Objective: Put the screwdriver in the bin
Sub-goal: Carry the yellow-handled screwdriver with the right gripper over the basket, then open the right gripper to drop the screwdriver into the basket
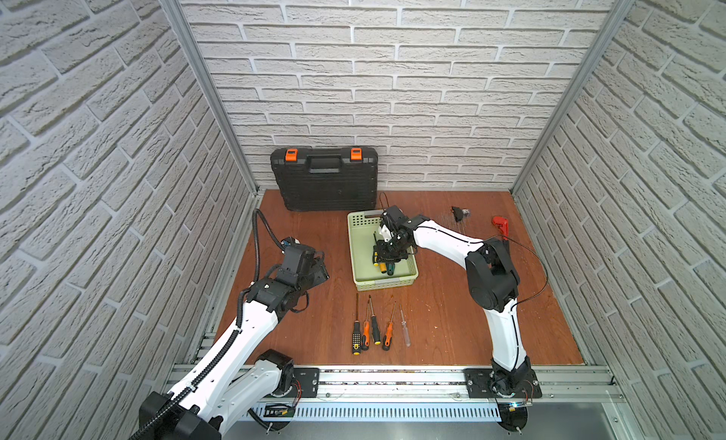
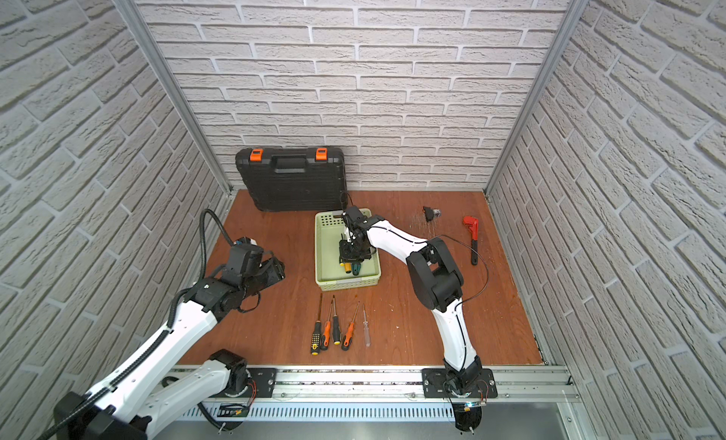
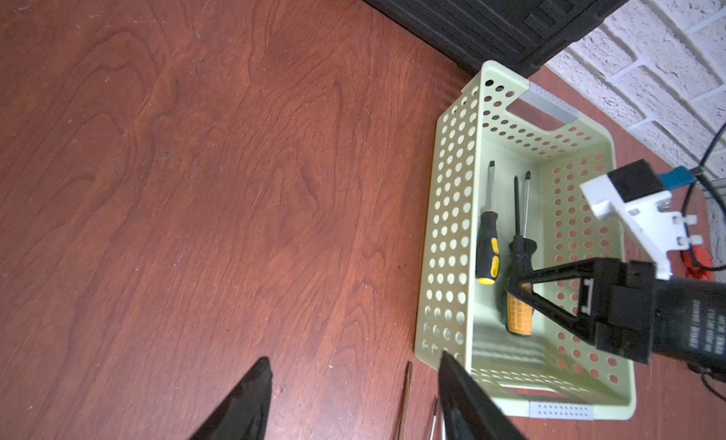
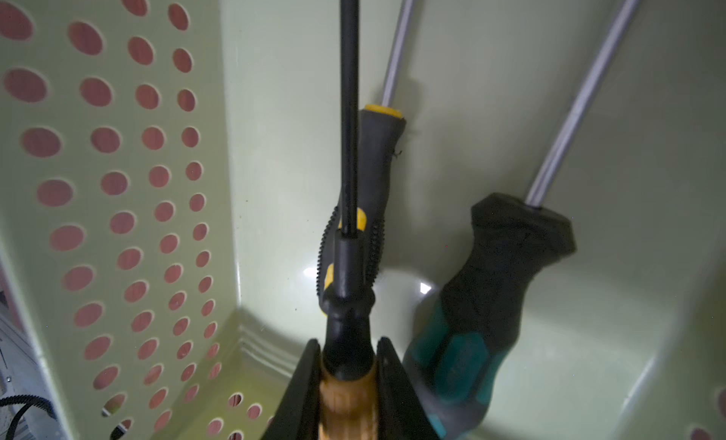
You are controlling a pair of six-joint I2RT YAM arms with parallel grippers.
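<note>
In both top views, nearest, along the rail (image 1: 393,379) at 6 o'clock of the counter (image 1: 451,320): a row of five screwdrivers (image 1: 376,328), handles toward 6 o'clock, tips toward 12.

Farther in, at 9 o'clock of the bin (image 1: 361,265) and well apart from it: left hand (image 1: 322,271). In the left wrist view, fingers (image 3: 243,398) spread wide, nothing between them, bare wood below.

Next, reaching in from 3 o'clock and down inside the bin: right hand (image 4: 347,342). In the right wrist view, closed narrow on the orange handle of the screwdriver (image 4: 347,269), black shaft toward 12 o'clock. Screwdriver within the bin walls, gripped; contact with the bin floor impossible to tell.

Beside it on the bin floor: a yellow-and-black screwdriver (image 4: 379,159) and a teal-and-black one (image 4: 471,320).

Beyond, at 12 o'clock: a black tool case (image 1: 325,184) upright against the brick wall (image 1: 432,104). Toward 2 o'clock: a small black part (image 1: 458,213) and a red wrench (image 1: 499,223).
</note>
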